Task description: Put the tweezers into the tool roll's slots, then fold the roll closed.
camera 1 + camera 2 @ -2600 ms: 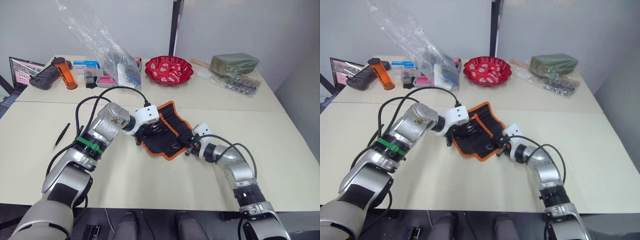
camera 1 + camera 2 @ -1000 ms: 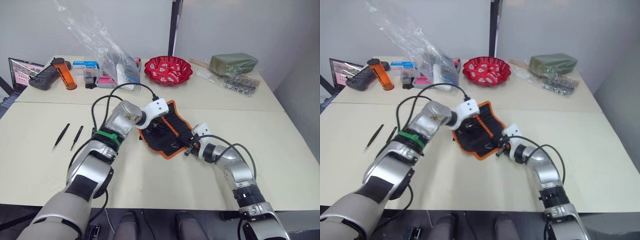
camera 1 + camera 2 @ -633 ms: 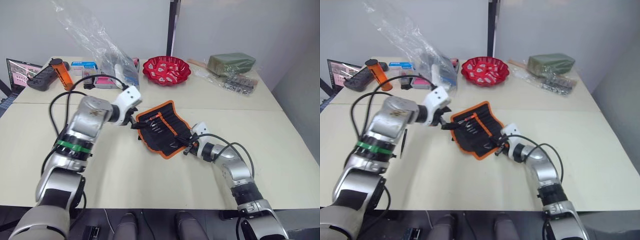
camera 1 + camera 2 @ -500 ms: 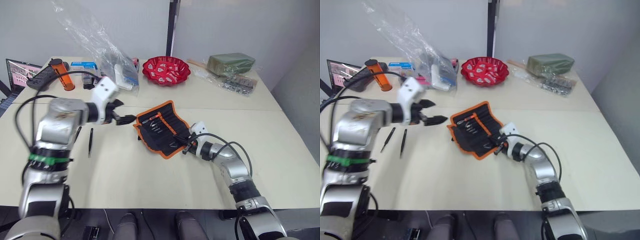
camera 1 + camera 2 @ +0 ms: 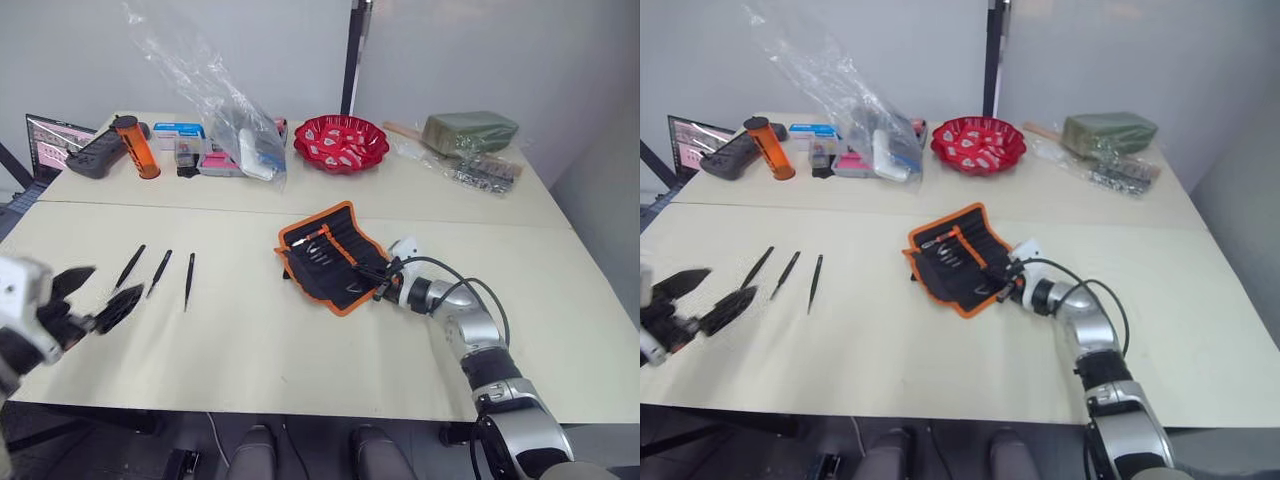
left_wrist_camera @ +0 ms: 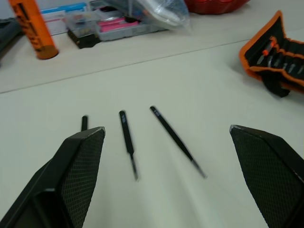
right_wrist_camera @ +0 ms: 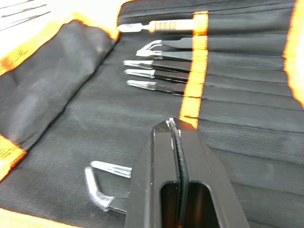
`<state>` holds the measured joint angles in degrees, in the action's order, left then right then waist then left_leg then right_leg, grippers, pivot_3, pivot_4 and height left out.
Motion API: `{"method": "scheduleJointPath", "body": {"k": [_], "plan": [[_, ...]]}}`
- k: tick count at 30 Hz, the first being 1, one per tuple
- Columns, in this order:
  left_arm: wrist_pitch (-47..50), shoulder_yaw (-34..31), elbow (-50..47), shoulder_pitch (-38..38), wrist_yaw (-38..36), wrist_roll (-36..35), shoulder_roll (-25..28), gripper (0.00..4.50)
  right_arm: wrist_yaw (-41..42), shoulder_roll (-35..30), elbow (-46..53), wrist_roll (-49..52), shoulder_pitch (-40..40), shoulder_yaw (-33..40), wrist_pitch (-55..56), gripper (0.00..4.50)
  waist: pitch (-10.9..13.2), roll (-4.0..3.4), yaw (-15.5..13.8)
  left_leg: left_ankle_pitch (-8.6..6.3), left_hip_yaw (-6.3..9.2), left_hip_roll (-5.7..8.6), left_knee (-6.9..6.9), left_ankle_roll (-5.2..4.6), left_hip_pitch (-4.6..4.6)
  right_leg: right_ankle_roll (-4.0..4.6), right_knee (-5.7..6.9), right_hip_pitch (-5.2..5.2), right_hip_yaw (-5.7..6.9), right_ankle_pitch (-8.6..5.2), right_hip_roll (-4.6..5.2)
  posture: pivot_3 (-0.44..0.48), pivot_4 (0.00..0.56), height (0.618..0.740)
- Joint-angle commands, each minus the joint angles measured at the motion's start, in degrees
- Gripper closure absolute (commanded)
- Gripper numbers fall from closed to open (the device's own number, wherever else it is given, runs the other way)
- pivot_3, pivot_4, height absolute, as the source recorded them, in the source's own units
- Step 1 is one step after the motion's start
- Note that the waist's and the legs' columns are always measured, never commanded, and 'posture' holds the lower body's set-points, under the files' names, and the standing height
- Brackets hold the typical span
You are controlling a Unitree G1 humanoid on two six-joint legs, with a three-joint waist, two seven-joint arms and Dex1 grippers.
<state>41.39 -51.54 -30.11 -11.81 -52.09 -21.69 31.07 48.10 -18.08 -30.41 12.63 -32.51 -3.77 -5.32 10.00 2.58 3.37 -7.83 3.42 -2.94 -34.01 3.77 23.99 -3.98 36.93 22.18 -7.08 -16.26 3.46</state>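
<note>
The tool roll [image 5: 330,256] lies unfolded mid-table, black with orange binding. In the right wrist view, several silver-tipped tools [image 7: 156,64] sit in its slots beside the orange stripe [image 7: 195,71]. My right gripper [image 5: 384,286] is shut, its tips resting over the roll's right part [image 7: 176,135]. Three black tweezers [image 5: 130,266] [image 5: 159,272] [image 5: 188,280] lie side by side on the table at the left. My left gripper [image 5: 100,293] hovers open near the front left edge, short of them. In the left wrist view, the tweezers [image 6: 175,140] lie between its wide-spread fingers [image 6: 83,156].
Along the back stand a red bowl [image 5: 340,142], a clear plastic bag [image 5: 230,110] over small boxes, an orange cylinder [image 5: 135,146], a black device [image 5: 98,156], a screen [image 5: 50,135] and a green packet [image 5: 470,130]. Bare tabletop lies between the tweezers and the roll.
My left arm has swung away from the roll to the table's front left and its gripper has opened wide. The three tweezers now show uncovered. The right gripper stays at the roll.
</note>
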Motion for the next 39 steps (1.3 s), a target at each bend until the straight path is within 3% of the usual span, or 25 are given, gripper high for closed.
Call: {"method": "scheduleJointPath", "body": {"k": [1, 9, 17, 26, 32, 39], "plan": [[-5.88, -5.00, -2.43, -6.89, 2.10, -1.62, -4.46, 0.03, 0.35, -2.06, -1.48, -0.38, 0.22, 1.62, -0.02, 4.50, 0.00, 0.02, 0.09, 0.00, -0.03, -0.02, 0.02, -0.01, 0.00, 0.04, -0.02, 0.00, 0.00, 0.02, 0.00, 0.000, 0.150, 0.740], [-15.59, -6.50, 0.64, -16.28, 8.87, -2.89, -13.20, 0.03, 1.40, -2.30, -2.88, -0.65, -0.05, 1.53, 0.27, 4.50, -0.06, 0.12, -0.26, -0.19, -0.13, -0.04, 0.00, 0.28, 0.00, 0.10, -0.13, 0.03, -0.03, -0.05, -0.01, 0.000, 0.150, 0.740], [-18.84, -5.44, 3.15, -18.14, 13.41, -6.42, -13.43, 0.03, 2.45, -2.05, -4.50, -0.95, -0.81, 1.25, 1.10, 4.50, -0.07, 0.14, -0.05, -0.21, -0.12, -0.04, 0.01, 0.30, 0.00, 0.11, -0.16, 0.09, -0.03, -0.05, -0.01, 0.000, 0.150, 0.740], [-15.45, -1.71, 11.96, -10.04, 17.31, -7.98, -2.06, 0.03, 1.85, -1.37, -3.10, -0.88, -0.36, 1.05, 0.29, 4.50, -0.07, 0.13, 0.32, -0.21, -0.10, -0.04, 0.01, 0.31, -0.03, 0.11, -0.16, 0.14, -0.01, -0.05, -0.02, 0.000, 0.150, 0.740], [-17.02, 7.52, 28.14, 2.50, 14.43, -4.95, 8.45, 0.03, 0.97, -1.35, 0.51, -0.68, 1.64, 1.04, -1.33, 4.50, -0.04, 0.10, 0.49, -0.17, -0.10, -0.05, 0.11, 0.25, -0.01, 0.09, -0.01, 0.11, 0.00, -0.05, -0.05, 0.000, 0.150, 0.740], [-18.95, 17.16, 47.49, 17.74, 12.27, -1.41, 14.97, 0.03, -0.48, -1.69, 4.70, -0.38, 3.86, 1.59, -3.39, 4.50, -0.04, 0.09, 0.45, -0.01, -0.08, -0.06, 0.20, 0.00, 0.07, -0.22, 0.07, 0.21, 0.04, 0.10, -0.06, 0.000, 0.150, 0.740]]}}
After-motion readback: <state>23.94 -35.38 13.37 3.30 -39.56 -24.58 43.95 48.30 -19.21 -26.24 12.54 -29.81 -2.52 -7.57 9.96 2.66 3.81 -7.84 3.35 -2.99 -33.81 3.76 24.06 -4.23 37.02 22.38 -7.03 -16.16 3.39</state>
